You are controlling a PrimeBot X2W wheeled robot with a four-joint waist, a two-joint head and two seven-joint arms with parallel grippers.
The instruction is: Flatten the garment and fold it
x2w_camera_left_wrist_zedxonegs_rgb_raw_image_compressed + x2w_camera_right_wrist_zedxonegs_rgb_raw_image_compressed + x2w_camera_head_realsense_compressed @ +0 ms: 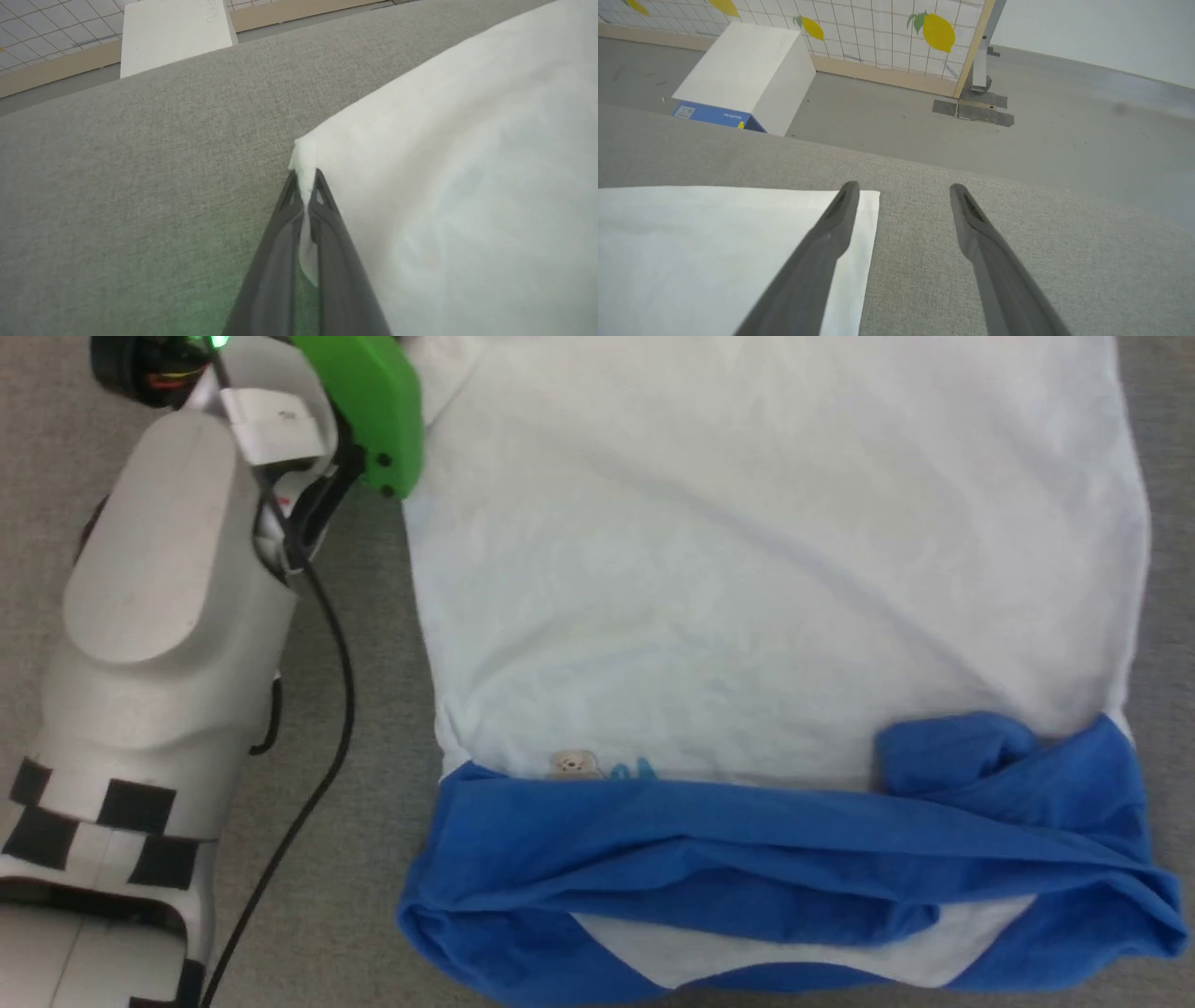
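Note:
The garment [747, 569] lies spread on the grey padded surface [373, 709], white body flat, with its blue sleeves [747, 840] bunched along the near edge. My left arm [159, 569] reaches to the garment's far left corner. In the left wrist view my left gripper [306, 179] is shut on a pinched white corner of the garment [467, 186], and cloth shows between the fingers. My right gripper [903, 189] is open well above the surface, its left finger over another white corner of the garment [714, 242] and its right finger over bare grey fabric.
A white box [747, 70] with a blue side stands on the floor beyond the surface's far edge, also seen as the white box [173, 32]. Behind it runs a tiled partition with lemon prints [887, 28]. A black cable [327, 728] hangs beside my left arm.

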